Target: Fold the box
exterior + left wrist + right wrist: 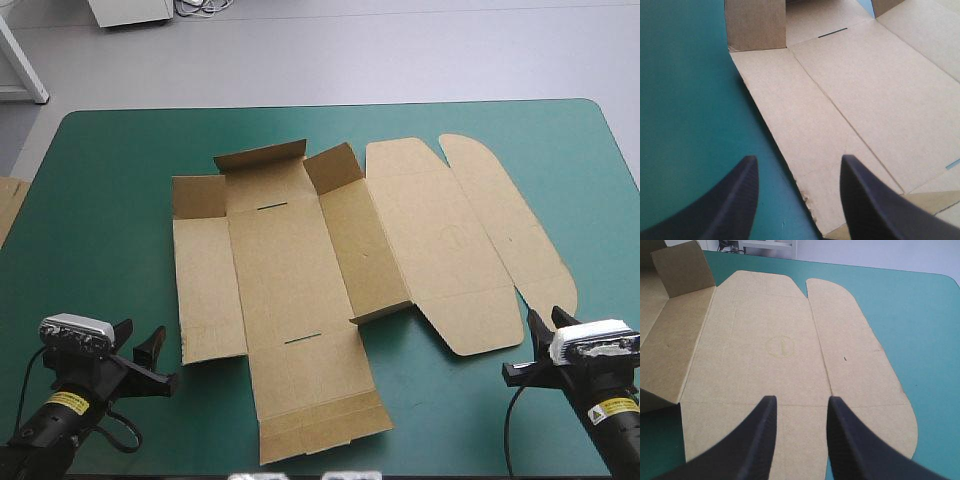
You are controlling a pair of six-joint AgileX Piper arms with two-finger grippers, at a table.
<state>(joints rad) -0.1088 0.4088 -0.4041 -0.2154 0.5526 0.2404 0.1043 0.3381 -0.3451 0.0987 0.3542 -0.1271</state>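
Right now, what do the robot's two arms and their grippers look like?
The left arm and right arm are black, each with a small yellow label near the wrist. The left gripper and right gripper each carry two broad black fin-shaped fingers, curved to a point, with finely ribbed surfaces.

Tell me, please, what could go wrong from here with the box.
1. The box lies mostly flat on the teal-green cover, so the open left tool may push its edge along rather than get under it.
2. The right tool, open over the flat lid, might crease it.
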